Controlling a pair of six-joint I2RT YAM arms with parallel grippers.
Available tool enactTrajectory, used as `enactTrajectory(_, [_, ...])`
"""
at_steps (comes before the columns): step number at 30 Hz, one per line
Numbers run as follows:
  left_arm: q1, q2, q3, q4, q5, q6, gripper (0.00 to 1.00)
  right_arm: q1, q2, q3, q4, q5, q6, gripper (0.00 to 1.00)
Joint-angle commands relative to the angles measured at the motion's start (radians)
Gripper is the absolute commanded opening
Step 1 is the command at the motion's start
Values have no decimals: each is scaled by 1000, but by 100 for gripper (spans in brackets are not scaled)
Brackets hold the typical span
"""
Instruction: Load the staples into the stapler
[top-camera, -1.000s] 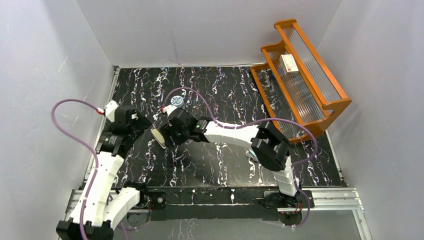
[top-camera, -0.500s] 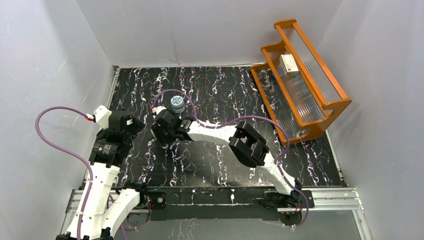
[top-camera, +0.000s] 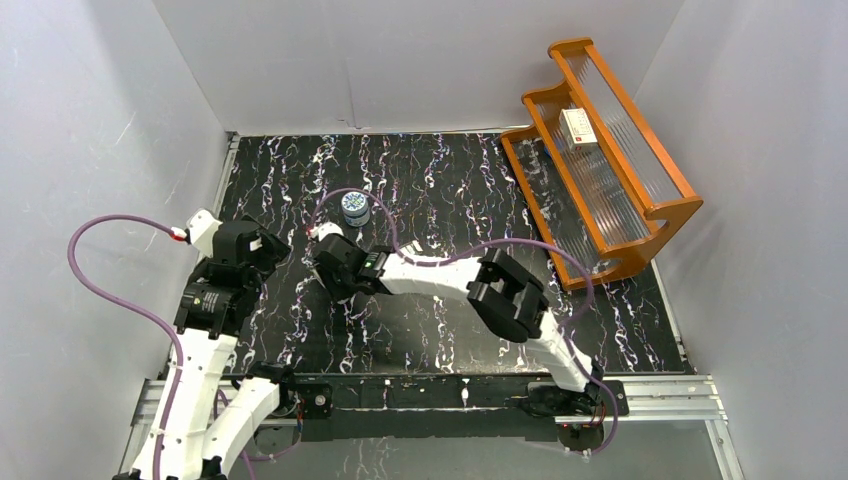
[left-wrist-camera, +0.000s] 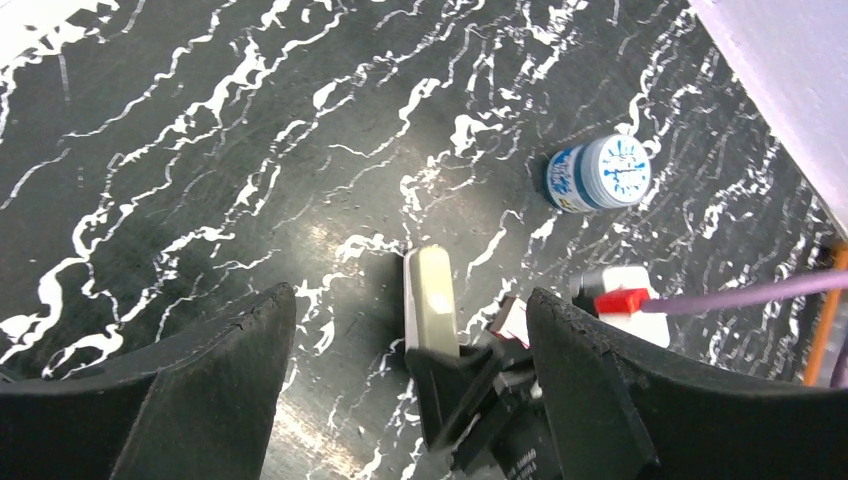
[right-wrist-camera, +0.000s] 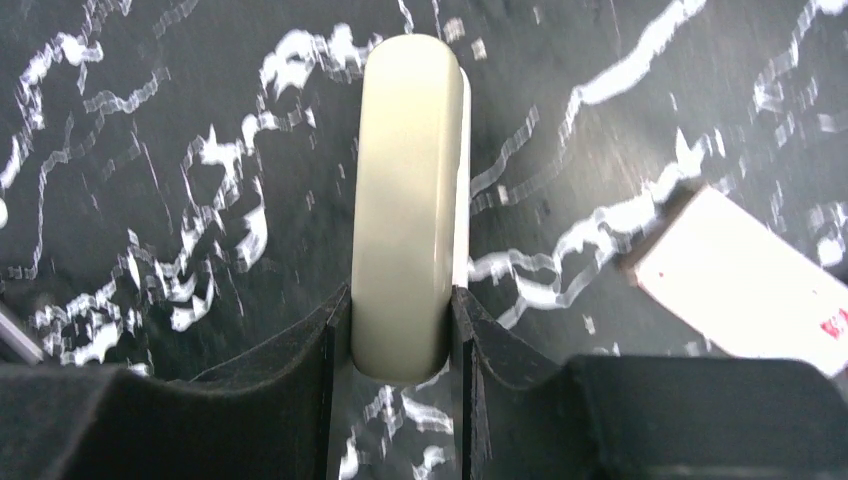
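Observation:
The cream-beige stapler (right-wrist-camera: 408, 200) lies flat on the black marbled table. My right gripper (right-wrist-camera: 400, 296) is shut on the stapler's near end, one finger pressed against each long side. A small white-and-red staples box (right-wrist-camera: 735, 285) lies on the table just right of it. In the left wrist view, the stapler (left-wrist-camera: 432, 298) pokes out of the right gripper's black fingers (left-wrist-camera: 470, 385), with the staples box (left-wrist-camera: 516, 318) beside them. My left gripper (left-wrist-camera: 408, 305) hangs open above and left of the stapler, holding nothing. From above, the right gripper (top-camera: 328, 268) hides the stapler, and the left gripper (top-camera: 266, 246) is to its left.
A round blue-and-white tin (top-camera: 354, 207) stands just beyond the right gripper. A wooden rack (top-camera: 672, 205) fills the back right corner, with a white box (top-camera: 578, 125) on its upper shelf. Purple cables loop over both arms. White walls close in three sides.
My right gripper has come down and left onto the stapler and closed its jaws on it. My left arm has drawn back slightly to the left, still open.

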Motion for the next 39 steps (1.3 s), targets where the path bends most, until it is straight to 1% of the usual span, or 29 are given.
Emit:
enactTrajectory(1, [-6,-7,48,31,85,4,83,5,-241,-169,34,-15,38,28])
enactTrajectory(5, [-20,-7,26,109,206,64,84,6,-435,-419,71,9,100,29])
enactTrajectory(10, [-36,18,-14,229,417,100,83,5,-690,-696,62,182,284,28])
enactTrajectory(13, [-44,42,-66,335,586,103,83,4,-804,-807,39,267,380,28])
enactTrajectory(16, [-49,82,-131,446,759,87,84,-8,-882,-874,11,322,466,28])
enactTrajectory(19, [-58,136,-198,539,898,57,85,-42,-937,-930,-5,320,549,28])
enactTrajectory(21, [-74,190,-232,577,964,42,86,-85,-966,-971,2,277,603,28])
enactTrajectory(24, [-136,274,-267,611,1012,40,88,-152,-1019,-1070,92,178,653,28])
enactTrajectory(27, [-223,391,-289,664,1041,25,87,-194,-1054,-1129,166,103,688,28])
enactTrajectory(29, [-274,461,-306,721,1047,3,84,-216,-1067,-1158,209,63,706,28])
enactTrajectory(31, [-307,516,-319,779,1066,-21,78,-239,-1083,-1179,235,28,725,28])
enactTrajectory(33, [-343,551,-327,835,1079,-37,74,-261,-1095,-1204,273,-14,746,28])
enactTrajectory(36, [-385,598,-341,895,1089,-53,64,-284,-1112,-1246,340,-59,781,28])
enactTrajectory(39, [-410,647,-360,961,1110,-82,51,-302,-1117,-1278,393,-109,810,28])
